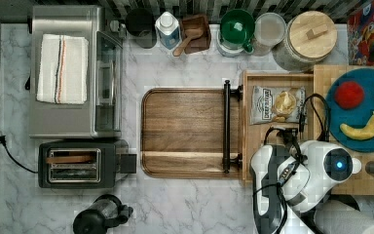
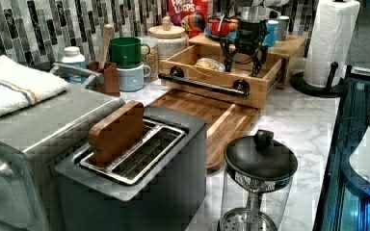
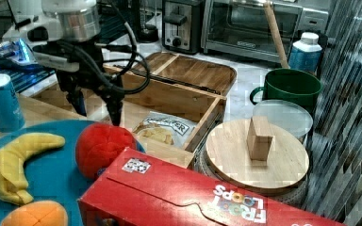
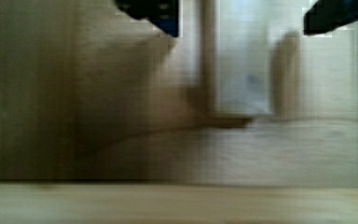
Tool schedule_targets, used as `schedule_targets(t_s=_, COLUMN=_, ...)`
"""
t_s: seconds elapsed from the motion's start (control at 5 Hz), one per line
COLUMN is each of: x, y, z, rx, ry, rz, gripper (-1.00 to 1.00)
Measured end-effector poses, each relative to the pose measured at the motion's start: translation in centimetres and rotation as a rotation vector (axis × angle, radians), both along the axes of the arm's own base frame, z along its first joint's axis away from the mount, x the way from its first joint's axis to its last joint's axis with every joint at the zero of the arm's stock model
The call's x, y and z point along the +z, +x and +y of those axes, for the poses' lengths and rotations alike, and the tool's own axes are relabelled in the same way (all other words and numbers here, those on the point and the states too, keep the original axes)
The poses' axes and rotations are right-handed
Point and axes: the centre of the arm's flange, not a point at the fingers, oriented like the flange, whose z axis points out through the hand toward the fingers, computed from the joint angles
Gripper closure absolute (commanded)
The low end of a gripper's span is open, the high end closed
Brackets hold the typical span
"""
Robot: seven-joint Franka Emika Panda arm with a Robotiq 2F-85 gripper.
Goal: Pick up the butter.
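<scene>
The butter [image 4: 240, 65] is a pale cream stick lying on the floor of the wooden box [image 1: 247, 126]. In the wrist view it sits between my two dark fingertips. My gripper [image 4: 242, 18] is open and straddles the butter without touching it. In the right view my gripper [image 3: 96, 109] hangs down into the near end of the box [image 3: 169, 101], beside the snack bag. In the left view my gripper [image 2: 243, 62] reaches into the box [image 2: 212, 82] behind its black handle. The arm [image 1: 297, 170] covers the butter in the top view.
A clear snack bag [image 1: 277, 105] lies in the same box. A blue plate [image 1: 365, 146] holds a banana [image 1: 363, 127] and a red ball [image 1: 349, 94]. A wooden tray [image 1: 185, 131] lies at the top view's left of the box. A blue can [image 3: 0, 101] stands near the arm.
</scene>
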Motion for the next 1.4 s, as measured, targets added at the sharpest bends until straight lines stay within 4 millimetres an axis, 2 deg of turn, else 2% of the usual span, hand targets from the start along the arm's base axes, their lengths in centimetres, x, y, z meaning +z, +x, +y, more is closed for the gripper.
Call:
schedule_targets(t_s=0.2, x=0.6, y=-0.8, z=-0.2, rx=-0.015, ry=-0.009, rz=-0.012, gripper=1.00)
schedule_targets(t_s=0.6, x=3.5, y=-0.6, z=-0.4, rx=-0.010, ry=-0.026, rz=-0.057, gripper=1.00)
schedule_targets(t_s=1.0, x=2.9, y=-0.3, z=1.2, rx=0.079, ry=-0.040, rz=-0.014, gripper=1.00)
schedule_targets(t_s=1.2, x=2.7, y=0.1, z=2.2, rx=0.207, ry=-0.090, rz=0.045, gripper=1.00)
schedule_targets(t_s=1.4, x=2.7, y=0.2, z=2.8, rx=0.248, ry=-0.064, rz=0.130, gripper=1.00)
